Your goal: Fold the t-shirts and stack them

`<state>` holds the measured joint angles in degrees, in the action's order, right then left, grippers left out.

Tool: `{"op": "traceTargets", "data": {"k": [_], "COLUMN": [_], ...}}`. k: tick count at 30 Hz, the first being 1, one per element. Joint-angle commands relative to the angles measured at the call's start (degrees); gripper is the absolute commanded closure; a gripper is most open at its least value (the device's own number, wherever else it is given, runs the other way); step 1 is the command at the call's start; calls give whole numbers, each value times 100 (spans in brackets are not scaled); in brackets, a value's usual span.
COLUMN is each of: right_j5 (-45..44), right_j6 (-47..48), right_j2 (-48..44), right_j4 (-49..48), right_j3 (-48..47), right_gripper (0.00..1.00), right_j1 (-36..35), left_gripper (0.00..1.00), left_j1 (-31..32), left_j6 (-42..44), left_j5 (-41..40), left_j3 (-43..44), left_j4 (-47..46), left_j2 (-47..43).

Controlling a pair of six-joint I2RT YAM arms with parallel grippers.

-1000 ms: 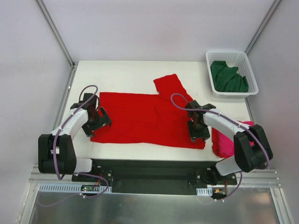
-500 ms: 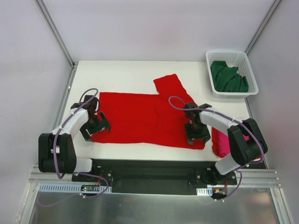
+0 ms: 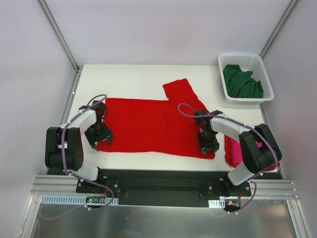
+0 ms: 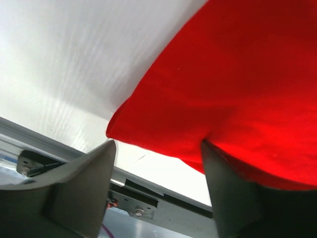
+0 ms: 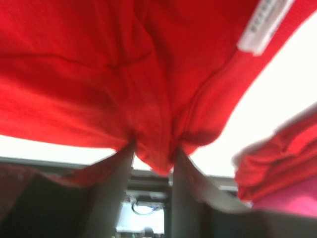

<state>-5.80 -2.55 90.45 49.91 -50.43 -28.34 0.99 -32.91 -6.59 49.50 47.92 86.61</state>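
The red t-shirt (image 3: pixel 153 126) lies spread flat across the table, one sleeve pointing to the back. My left gripper (image 3: pixel 99 139) is low at its near left corner. In the left wrist view the left gripper (image 4: pixel 157 148) is open, and the corner of the red t-shirt (image 4: pixel 237 74) lies between the fingers. My right gripper (image 3: pixel 208 146) is at the near right hem. In the right wrist view the right gripper (image 5: pixel 153 148) is closing on a bunched fold of the red t-shirt (image 5: pixel 124 64). A folded magenta t-shirt (image 3: pixel 233 153) lies just right of it. The dark green t-shirt (image 3: pixel 241 82) sits in the basket.
A white lattice basket (image 3: pixel 246 57) stands at the back right corner. The table's near edge and the black mounting rail (image 3: pixel 158 181) run just on the near side of both grippers. A white label (image 5: pixel 262 25) shows on the red cloth. The magenta t-shirt (image 5: pixel 292 201) is close beside the right fingers.
My left gripper has slid down to the shirt's near left corner and its jaws have narrowed. My right gripper has moved slightly nearer and is closing on a fold of red cloth.
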Motion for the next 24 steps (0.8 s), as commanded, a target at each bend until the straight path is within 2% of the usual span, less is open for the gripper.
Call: {"op": "traceTargets", "data": {"k": [1,3,4,6,12,24], "right_j5": [-26,-61,-96,-131,-307,-518], "right_j6": [61,61,70,79,131,158], "right_j2": [-10,-2,-10,-2,-10,235], "right_j4": [273,309,344,396,642,1135], "right_j3": [-142,-186,-203,-282,-493,-766], "right_gripper": [65,72,74,80,91,96], "right_j1": [-31,-31,-23,-23,-23,-5], "left_gripper": [63,78,90,100,100,100], "left_j1": [-64,-64,-64,-64,-64,-64], "left_j6": [214,293,311,381,565,829], "left_j5": [-343,-413,-431,-448,-519,-932], "left_j3": [210,254,271,315,368,429], "left_j4": [183,200,191,200,200,296], "left_j2": [58,67,84,102,163,216]}}
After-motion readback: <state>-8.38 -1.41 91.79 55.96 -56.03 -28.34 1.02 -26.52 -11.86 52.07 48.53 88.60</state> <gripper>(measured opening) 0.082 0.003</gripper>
